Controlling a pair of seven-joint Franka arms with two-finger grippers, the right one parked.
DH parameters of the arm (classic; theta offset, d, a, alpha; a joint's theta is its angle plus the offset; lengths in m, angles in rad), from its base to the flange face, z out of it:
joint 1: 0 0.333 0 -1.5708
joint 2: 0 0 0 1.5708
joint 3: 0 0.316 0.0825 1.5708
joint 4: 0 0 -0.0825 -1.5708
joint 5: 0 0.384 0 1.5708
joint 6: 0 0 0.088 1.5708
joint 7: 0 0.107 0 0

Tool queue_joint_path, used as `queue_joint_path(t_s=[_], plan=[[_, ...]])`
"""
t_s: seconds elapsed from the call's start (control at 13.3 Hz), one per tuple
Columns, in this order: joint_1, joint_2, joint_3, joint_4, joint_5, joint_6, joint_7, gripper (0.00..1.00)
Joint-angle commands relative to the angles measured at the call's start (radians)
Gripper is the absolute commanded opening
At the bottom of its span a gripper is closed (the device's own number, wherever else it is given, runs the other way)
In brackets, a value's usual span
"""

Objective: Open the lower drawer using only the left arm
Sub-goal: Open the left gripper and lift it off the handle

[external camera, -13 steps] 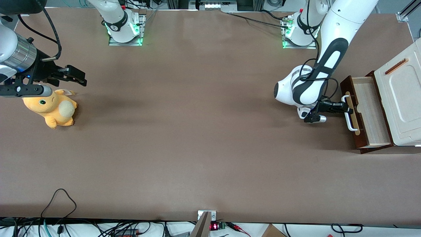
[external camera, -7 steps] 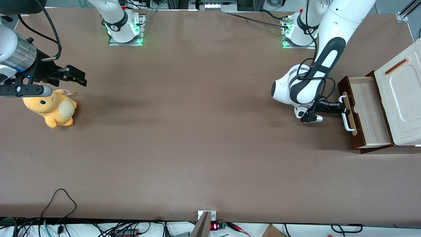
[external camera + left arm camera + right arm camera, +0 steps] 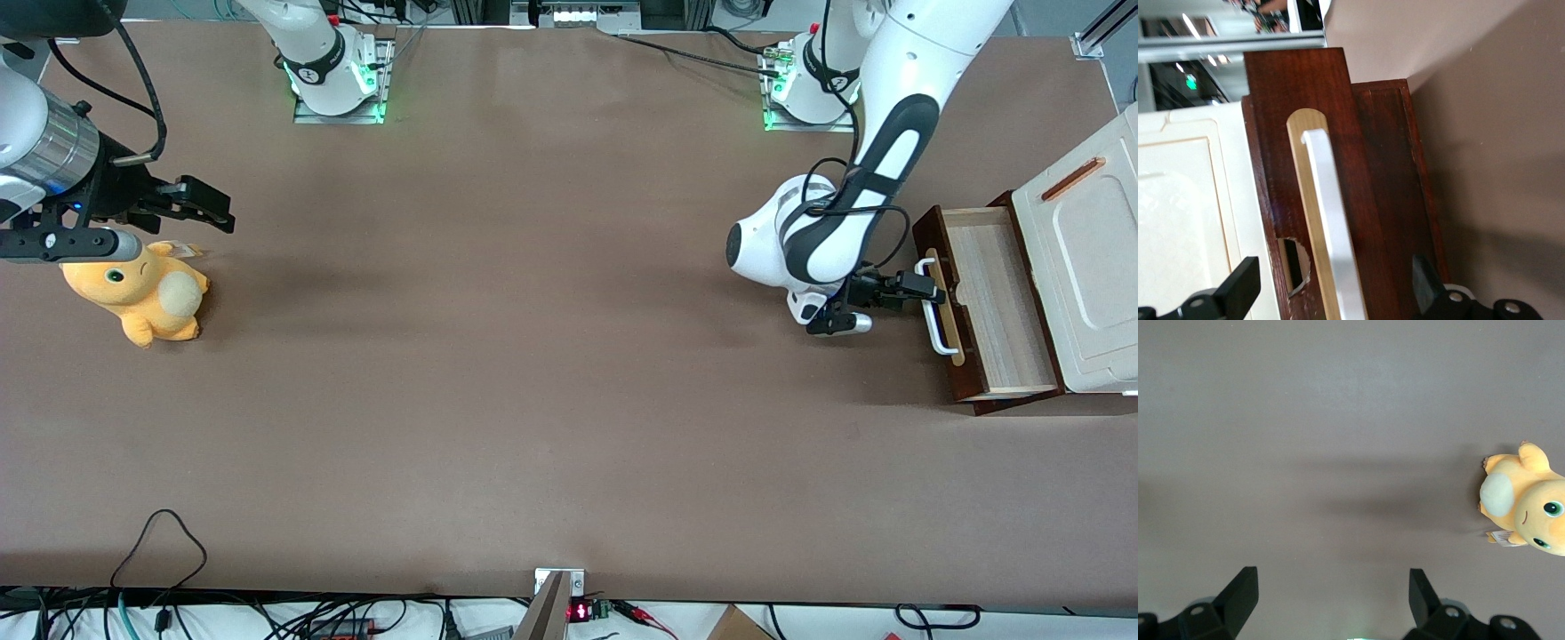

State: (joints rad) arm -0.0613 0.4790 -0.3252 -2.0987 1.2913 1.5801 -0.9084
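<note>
lower drawer (image 3: 991, 307): pulled well out at working arm's end of desk | end effector (image 3: 925, 288): fingers spread, straddling white bar handle (image 3: 1331, 227), not clamped | handling: likely rigid wood, slides; grip handle mid-bar

An orange-yellow plush toy (image 3: 1528, 500) lies on the brown table (image 3: 1338, 400), seen from above by the camera on the parked arm's wrist. The toy's round cream-white patch (image 3: 1498, 495) faces the open tabletop, and two green eyes and a thin curved mouth show on its head. A small white tag (image 3: 1501, 536) sticks out from under the toy, touching its body. A soft dark shadow (image 3: 1391, 503) stretches across the table just beside the toy, on the side of the cream patch. The parked gripper (image 3: 1331, 572) hangs over bare table well apart from the toy, its two black fingers (image 3: 1241, 590) spread wide.
</note>
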Motion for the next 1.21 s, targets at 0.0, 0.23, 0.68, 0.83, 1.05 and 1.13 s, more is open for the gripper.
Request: queue_joint_path(t_s=[0.0,0.23,0.68,0.83,1.05,1.13], plan=[[0.003,-0.078,-0.047,0.058,-0.133,0.021,0.069,1.0],[0.014,-0.121,-0.055,0.193,-0.353,0.026,0.18,1.0],[0.093,-0.255,-0.046,0.396,-0.777,0.017,0.406,1.0],[0.139,-0.316,-0.029,0.437,-0.927,0.017,0.512,1.0],[0.15,-0.384,0.095,0.489,-1.131,0.017,0.708,1.0],[0.149,-0.402,0.144,0.493,-1.195,0.017,0.764,1.0]])
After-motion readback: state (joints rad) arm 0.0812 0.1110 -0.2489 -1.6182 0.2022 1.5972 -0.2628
